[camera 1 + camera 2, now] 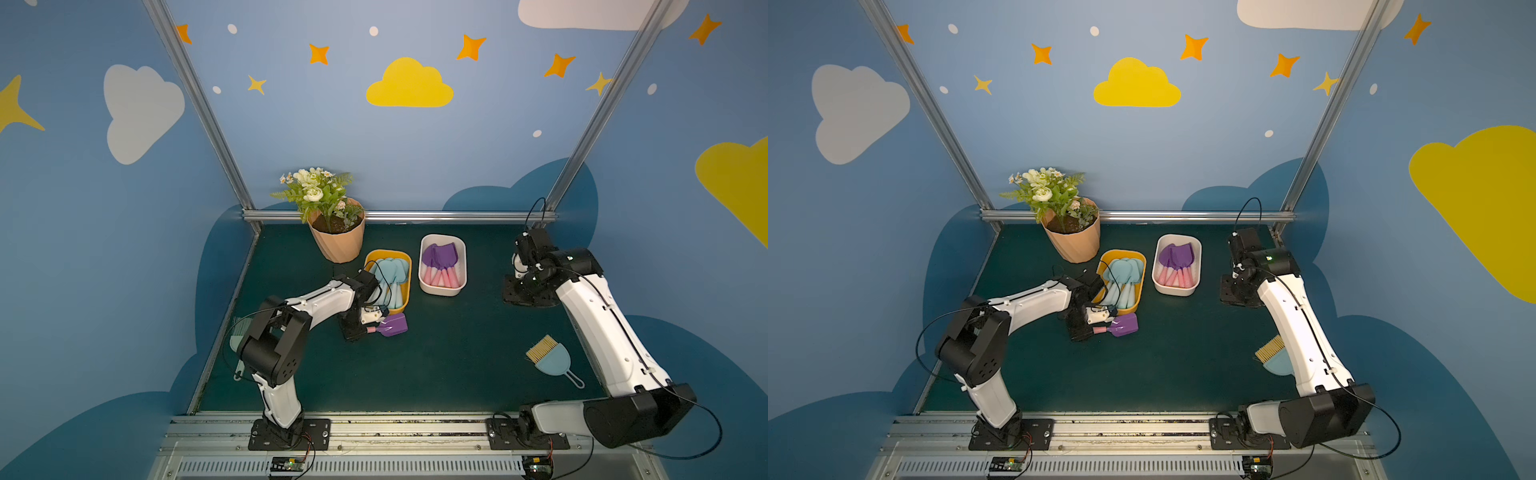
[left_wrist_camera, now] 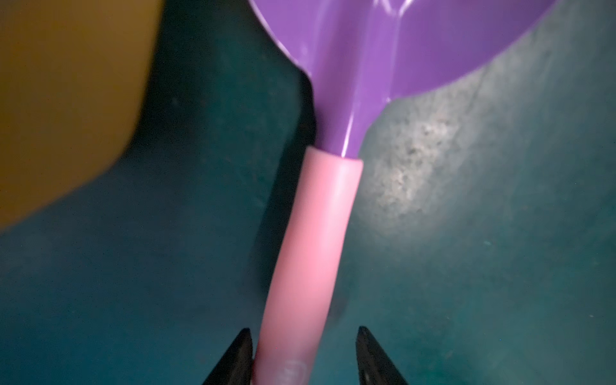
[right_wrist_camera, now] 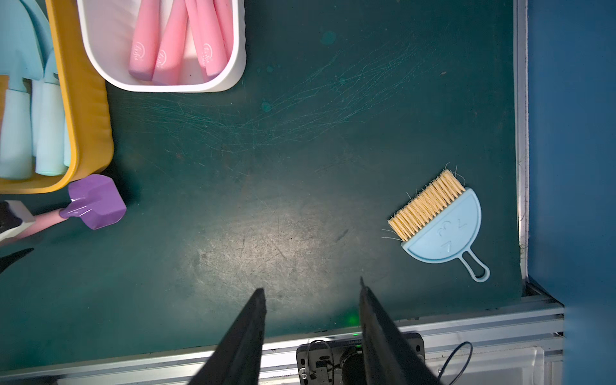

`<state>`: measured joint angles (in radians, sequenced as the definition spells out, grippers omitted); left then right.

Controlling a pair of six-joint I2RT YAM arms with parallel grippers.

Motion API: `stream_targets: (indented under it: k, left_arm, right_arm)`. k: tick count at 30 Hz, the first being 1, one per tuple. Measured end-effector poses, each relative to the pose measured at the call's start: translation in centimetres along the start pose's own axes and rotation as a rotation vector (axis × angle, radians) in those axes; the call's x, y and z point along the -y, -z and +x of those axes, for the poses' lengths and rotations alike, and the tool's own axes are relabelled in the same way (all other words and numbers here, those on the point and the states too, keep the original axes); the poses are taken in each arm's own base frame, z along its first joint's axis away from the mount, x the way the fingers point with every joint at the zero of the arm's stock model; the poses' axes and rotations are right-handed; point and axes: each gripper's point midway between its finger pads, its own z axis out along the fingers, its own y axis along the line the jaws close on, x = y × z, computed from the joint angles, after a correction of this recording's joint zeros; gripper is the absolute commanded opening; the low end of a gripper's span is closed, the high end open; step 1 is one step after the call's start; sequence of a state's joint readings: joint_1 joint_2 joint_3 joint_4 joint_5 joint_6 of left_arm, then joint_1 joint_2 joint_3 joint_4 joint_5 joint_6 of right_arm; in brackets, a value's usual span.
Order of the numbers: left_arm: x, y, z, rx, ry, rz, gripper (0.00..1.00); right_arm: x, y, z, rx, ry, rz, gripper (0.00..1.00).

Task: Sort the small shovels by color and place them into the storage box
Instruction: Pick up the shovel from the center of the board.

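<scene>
In both top views the last loose purple shovel (image 1: 392,325) lies on the tabletop just near of the yellow box (image 1: 409,282). Its blade points right and its pink handle points left into the left hand (image 1: 368,330). The yellow box holds the blue shovels (image 1: 390,270). The white box (image 1: 464,266) to its right holds purple ones, so this shovel belongs there.

In the left wrist view the fingers (image 2: 245,350) straddle the handle's very end. One touches it and the other stands off across a gap, so nothing is clamped yet. The hand should centre and squeeze fully before lifting. With so short a hold the blade will likely droop, so lift high enough to clear the yellow rim close beside it.

In the right wrist view the right hand (image 3: 311,286) is spread apart and empty over bare tabletop. The blue brush (image 3: 443,230) lies to its right and should be left alone.
</scene>
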<state>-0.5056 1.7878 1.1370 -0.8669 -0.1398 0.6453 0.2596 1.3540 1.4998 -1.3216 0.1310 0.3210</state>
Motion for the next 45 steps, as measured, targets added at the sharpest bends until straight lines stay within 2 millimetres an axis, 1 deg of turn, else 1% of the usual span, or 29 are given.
stream_targets:
  k: [6, 9, 18, 22, 33, 42, 45]
  left_arm:
    - [1.2, -0.5, 1.6, -0.057, 0.016, 0.023, 0.40]
    - [1.5, -0.5, 1.9, -0.066, 0.021, 0.028, 0.40]
    - [1.6, -0.3, 1.7, -0.073, 0.017, 0.010, 0.32]
    - [1.6, -0.3, 1.6, -0.073, 0.017, 0.005, 0.26]
    - [1.7, -0.3, 1.5, -0.081, 0.027, -0.001, 0.13]
    - [2.2, -0.3, 1.5, -0.089, 0.030, 0.002, 0.03]
    - [2.5, -0.2, 1.5, -0.095, 0.031, 0.006, 0.02]
  right_arm:
    - [0.2, 0.1, 0.3, 0.002, -0.003, 0.000, 0.47]
    - [0.2, 0.2, 0.3, 0.007, -0.004, -0.002, 0.47]
    - [0.3, 0.5, 0.3, 0.018, -0.005, -0.004, 0.47]
    - [0.4, 0.4, 0.4, 0.015, -0.007, -0.002, 0.47]
    - [0.5, 0.4, 0.4, 0.015, -0.007, -0.002, 0.47]
    - [0.4, 0.6, 0.5, 0.021, -0.008, -0.007, 0.47]
    - [0.4, 0.7, 0.5, 0.023, -0.008, -0.009, 0.47]
